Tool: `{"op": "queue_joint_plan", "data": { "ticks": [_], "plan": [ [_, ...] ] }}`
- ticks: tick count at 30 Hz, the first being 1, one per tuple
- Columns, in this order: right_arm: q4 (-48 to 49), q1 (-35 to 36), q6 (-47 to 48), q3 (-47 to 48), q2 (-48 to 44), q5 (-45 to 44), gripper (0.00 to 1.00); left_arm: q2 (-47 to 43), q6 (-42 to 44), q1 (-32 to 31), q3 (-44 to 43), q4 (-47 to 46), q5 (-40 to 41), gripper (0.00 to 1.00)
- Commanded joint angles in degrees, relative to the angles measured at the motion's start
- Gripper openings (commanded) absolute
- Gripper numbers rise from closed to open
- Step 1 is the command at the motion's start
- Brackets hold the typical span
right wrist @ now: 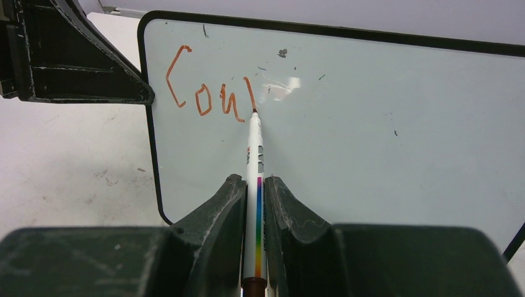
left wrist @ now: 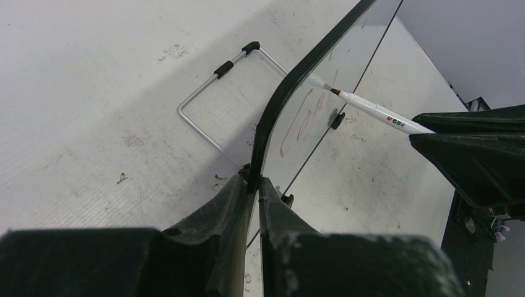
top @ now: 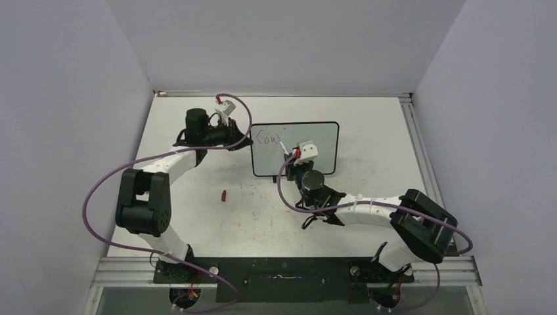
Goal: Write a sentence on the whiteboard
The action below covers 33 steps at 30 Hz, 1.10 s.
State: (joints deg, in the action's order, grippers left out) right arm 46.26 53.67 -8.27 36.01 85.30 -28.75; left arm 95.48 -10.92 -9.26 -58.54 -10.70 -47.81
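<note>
The whiteboard (top: pixel 295 149) (right wrist: pixel 371 124) (left wrist: pixel 303 117) stands upright on the table, white with a thin black frame. Red marker letters of the sentence (right wrist: pixel 210 93) (top: pixel 268 138) (left wrist: pixel 306 114) sit at its top left, reading roughly "Cou" plus one more stroke. My left gripper (top: pixel 247 141) (left wrist: pixel 255 182) is shut on the whiteboard's left edge. My right gripper (top: pixel 297 161) (right wrist: pixel 255 182) is shut on a white marker (right wrist: pixel 254 154) (left wrist: pixel 377 111) (top: pixel 283 147) with a rainbow stripe. Its tip touches the board at the foot of the last stroke.
A small red marker cap (top: pixel 224 195) lies on the table in front of the left arm. The whiteboard's wire stand (left wrist: pixel 210 105) rests on the table behind it. Grey walls enclose the table on three sides.
</note>
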Motion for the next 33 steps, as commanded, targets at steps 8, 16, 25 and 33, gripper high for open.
{"op": "queue_joint_plan", "data": {
  "ticks": [8, 16, 25, 33],
  "plan": [
    [1.51, -0.06, -0.68, -0.54, -0.27, -1.55, 0.05, -2.05, 0.02, 0.47, -1.52, -0.19, -0.28, 0.00],
    [3.17, -0.82, 1.66, 2.13, 0.07, -1.21, 0.05, -1.94, 0.41, 0.47, -1.51, 0.06, -0.34, 0.00],
    [3.79, -2.00, 2.38, 3.28, 0.31, -0.40, 0.05, -1.88, 0.63, 0.50, -1.63, 0.23, -0.33, 0.00],
    [3.51, -2.44, 2.00, 2.40, 0.07, -1.03, 0.05, -1.88, 0.63, 0.56, -1.60, 0.24, -0.35, 0.00]
  ]
}}
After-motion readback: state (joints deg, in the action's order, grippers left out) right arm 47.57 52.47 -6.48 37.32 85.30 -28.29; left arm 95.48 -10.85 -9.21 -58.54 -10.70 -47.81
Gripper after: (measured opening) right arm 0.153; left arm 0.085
